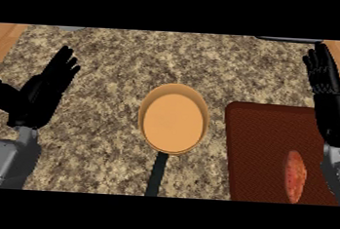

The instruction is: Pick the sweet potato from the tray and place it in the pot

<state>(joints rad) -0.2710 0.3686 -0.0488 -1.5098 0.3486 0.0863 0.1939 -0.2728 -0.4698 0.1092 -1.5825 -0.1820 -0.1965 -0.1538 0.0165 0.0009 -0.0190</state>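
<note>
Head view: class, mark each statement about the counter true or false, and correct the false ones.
1. The sweet potato lies on the tray. True.
2. The pot already holds the sweet potato. False: nothing lies in the pot.
3. The tray is at the pot's left. False: it is at the pot's right.
4. The left hand is open and holds nothing. True.
5. The right hand is curled round the sweet potato. False: it is open, fingers up, apart from it.
</note>
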